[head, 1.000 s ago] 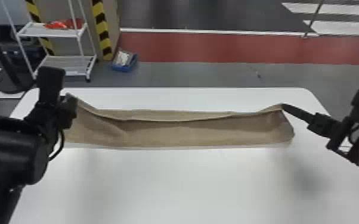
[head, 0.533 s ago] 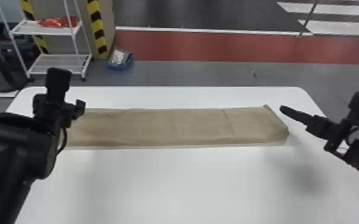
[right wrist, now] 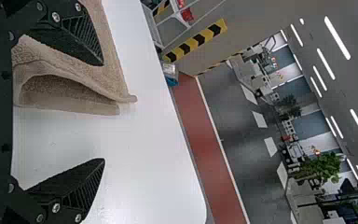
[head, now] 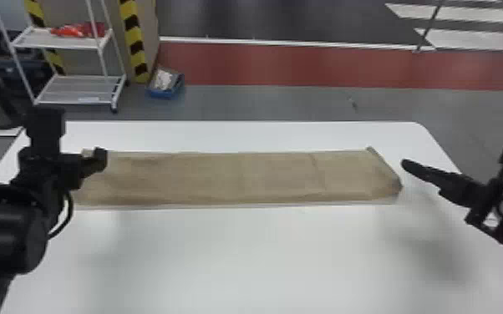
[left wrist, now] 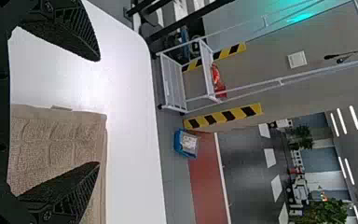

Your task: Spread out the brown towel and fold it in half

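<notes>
Counter (head: pixel 238 259): white surface, rounded far corner at right
Floor (head: pixel 296 104): grey, red band running beyond the counter
Rack (head: pixel 60 39): white, behind the counter's left side, red item on its upper shelf
Brown towel (head: pixel 238 179): long folded strip, laid crosswise towards the counter's far edge; layers gape at right end
Left pincer (head: pixel 96 158): wide open, empty, at the brown towel's left end
Right pincer (head: pixel 408 165): wide open, empty, near the right end
</notes>
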{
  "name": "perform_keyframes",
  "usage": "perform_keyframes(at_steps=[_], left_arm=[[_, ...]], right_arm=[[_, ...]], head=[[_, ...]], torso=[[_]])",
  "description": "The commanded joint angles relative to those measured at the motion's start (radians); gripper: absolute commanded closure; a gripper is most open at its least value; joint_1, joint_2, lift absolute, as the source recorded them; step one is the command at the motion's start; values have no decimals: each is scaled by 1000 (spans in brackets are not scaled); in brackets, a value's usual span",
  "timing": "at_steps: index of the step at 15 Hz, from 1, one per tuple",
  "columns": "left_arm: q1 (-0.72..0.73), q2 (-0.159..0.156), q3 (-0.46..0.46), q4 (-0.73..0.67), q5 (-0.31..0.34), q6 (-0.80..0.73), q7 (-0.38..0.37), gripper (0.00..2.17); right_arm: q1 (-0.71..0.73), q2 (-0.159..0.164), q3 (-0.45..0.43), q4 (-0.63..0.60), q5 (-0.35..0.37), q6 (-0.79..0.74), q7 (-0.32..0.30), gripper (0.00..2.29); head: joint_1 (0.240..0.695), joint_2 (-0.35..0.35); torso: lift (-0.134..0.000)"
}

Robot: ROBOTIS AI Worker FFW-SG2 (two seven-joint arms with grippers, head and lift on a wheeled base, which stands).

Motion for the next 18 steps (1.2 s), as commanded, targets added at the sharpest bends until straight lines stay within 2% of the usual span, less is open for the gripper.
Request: perform_keyframes(at_steps=[1,4,5,7,9,11,12,13,14,15,18], left_arm=[[43,2,43,-38,76,1,-18,107],[92,14,107,-86,155,34,-58,103],[107,15,130,-94,163,34,-67,103],[120,15,144,-95,166,41,-84,218],[143,17,167,-98,178,53,-104,221],[158,17,179,-101,189,77,-127,488],[163,17,188,-103,191,93,-142,518],[166,17,193,-107,197,102,-153,593],[164,17,196,-112,208,120,-154,923],[163,17,194,-112,209,139,-154,1025],[157,17,191,-118,211,209,-176,1028]], right_arm=[[45,-1,-2,-65,0,14,3,194],[102,0,-2,-153,-1,60,15,232],[112,0,-2,-173,-5,82,27,346],[128,3,20,-188,9,85,35,390],[128,9,34,-186,20,85,35,481],[128,8,34,-185,32,85,35,586],[126,8,34,-183,43,88,36,593],[126,3,30,-183,43,91,47,846],[126,3,21,-183,41,100,64,1146],[128,2,17,-183,41,112,75,1285],[132,2,6,-185,35,131,78,1325]], head=[[695,-83],[695,-83],[695,-80],[695,-66],[695,-50],[695,-32],[695,-30],[695,-30],[695,-32],[695,-33],[695,-39]], torso=[[-128],[-128],[-128],[-128],[-128],[-128],[-128],[-128],[-128],[-128],[-128]])
